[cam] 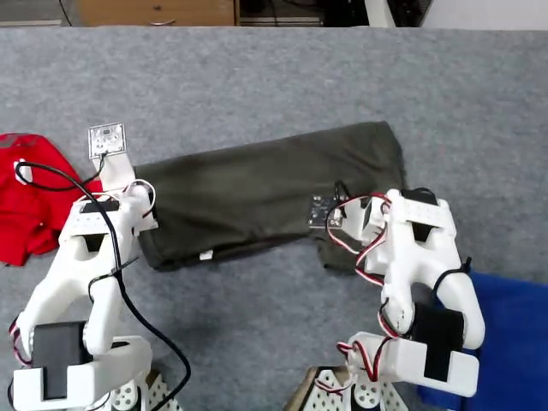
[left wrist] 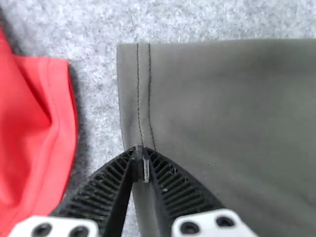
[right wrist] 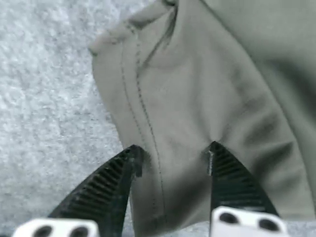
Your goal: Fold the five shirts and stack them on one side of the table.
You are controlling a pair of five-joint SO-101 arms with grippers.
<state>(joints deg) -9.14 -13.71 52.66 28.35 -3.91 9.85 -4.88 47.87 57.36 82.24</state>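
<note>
1. The dark olive-green cloth shirt (cam: pixel 257 193) lies as a long folded band across the middle of the grey felt-like table (cam: pixel 257 77). It slants from its left end, nearer the arms, to its right end, farther off.
2. Its left end is a straight stitched hem. Its right near corner is rumpled, with a flap turned down toward the right arm.
3. Beyond the shirt's far edge a broad stretch of bare grey surface runs to the table's far side. A smaller bare patch lies on the near side between the two arms.
4. A crumpled red cloth shirt (cam: pixel 30 197) lies at the table's left edge, just beside the olive hem. A narrow strip of grey shows between them.
5. A bright blue cloth shirt (cam: pixel 514 334) lies at the near right corner beside the right arm's base, apart from the olive shirt.
6. The left gripper (left wrist: pixel 143 158) has its jaws pinched together on the olive hem, right at the double line of stitching.
7. The right gripper (right wrist: pixel 173 153) stands with its jaws moderately apart, straddling the olive fabric near the rumpled corner. Both fingertips are down at the cloth, but nothing is clamped between them.
</note>
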